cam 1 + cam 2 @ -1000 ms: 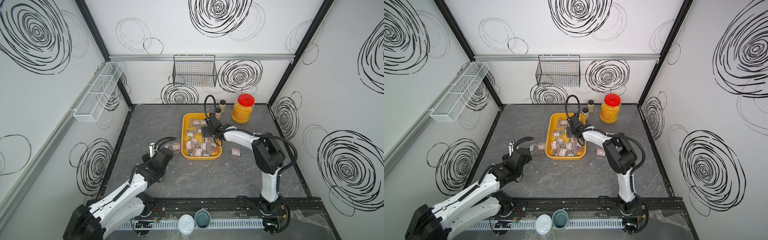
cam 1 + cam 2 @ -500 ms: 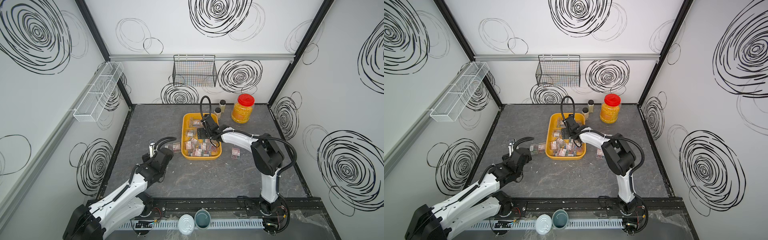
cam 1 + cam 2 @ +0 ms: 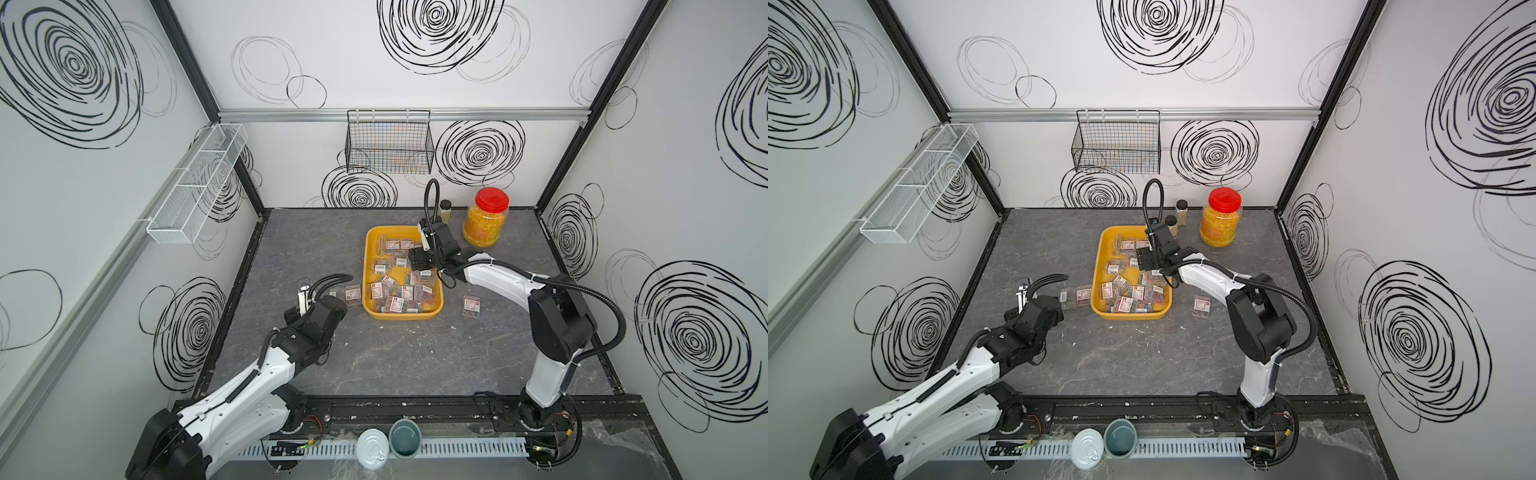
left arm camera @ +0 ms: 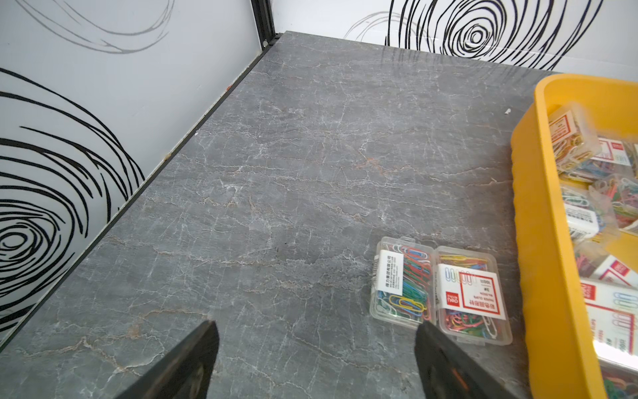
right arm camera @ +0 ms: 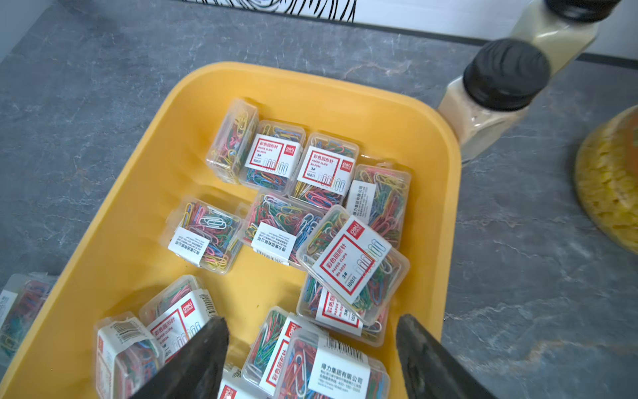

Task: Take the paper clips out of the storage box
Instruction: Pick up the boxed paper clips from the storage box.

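The yellow storage box (image 3: 366,270) (image 3: 1129,316) sits mid-table with several clear cases of paper clips (image 3: 395,299) (image 5: 352,262) in it. My right gripper (image 5: 312,321) (image 3: 417,262) hangs open above the box. A labelled case (image 5: 324,366) lies below and between its fingers, not clamped. Two cases (image 4: 438,286) (image 3: 349,294) lie on the table just left of the box, and one case (image 3: 471,306) lies to its right. My left gripper (image 4: 316,326) is open and empty above bare table, just short of the two left cases.
A red-lidded jar (image 3: 486,218) and two black-capped bottles (image 5: 497,89) stand behind the box's right corner. A black wire basket (image 3: 388,141) hangs on the back wall, a white mesh shelf (image 3: 195,187) on the left wall. Two cans (image 3: 372,448) sit on the front rail.
The right gripper has shifted a little to the right over the box. The left arm has not moved.
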### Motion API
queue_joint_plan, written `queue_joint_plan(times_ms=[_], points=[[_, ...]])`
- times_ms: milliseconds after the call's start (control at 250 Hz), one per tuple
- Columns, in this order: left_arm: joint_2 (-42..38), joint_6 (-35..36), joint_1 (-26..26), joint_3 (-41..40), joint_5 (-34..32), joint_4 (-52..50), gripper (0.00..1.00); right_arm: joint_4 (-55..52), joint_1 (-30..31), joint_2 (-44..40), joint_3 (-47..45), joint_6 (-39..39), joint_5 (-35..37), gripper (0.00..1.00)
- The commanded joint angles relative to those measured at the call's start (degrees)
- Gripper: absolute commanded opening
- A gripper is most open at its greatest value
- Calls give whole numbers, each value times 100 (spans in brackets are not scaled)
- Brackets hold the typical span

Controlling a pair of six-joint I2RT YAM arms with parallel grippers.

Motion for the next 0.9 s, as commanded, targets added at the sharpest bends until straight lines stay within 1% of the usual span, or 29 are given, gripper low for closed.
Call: queue_joint_plan(times_ms=[0, 144, 376, 543, 699, 779, 899], points=[[5, -112, -17, 95, -178, -30, 92, -645, -127, 312, 219, -682, -307, 78], [22, -113, -11, 110, -178, -32, 93, -723, -157, 503, 298, -1012, -265, 78], [110, -113, -12, 138, -187, -24, 93, -820, -222, 820, 561, -1130, -345, 79], [145, -122, -20, 152, -213, -39, 93, -1130, -210, 1097, 988, -1222, -177, 78], [79, -130, -17, 125, -213, -38, 93, -1369, -178, 1294, 1287, -1249, 151, 78], [66, -123, -16, 129, -213, -35, 93, -1439, -150, 1360, 1397, -1253, 326, 80], [83, -122, -15, 123, -213, -31, 93, -1450, -52, 1401, 1513, -1360, 558, 86]])
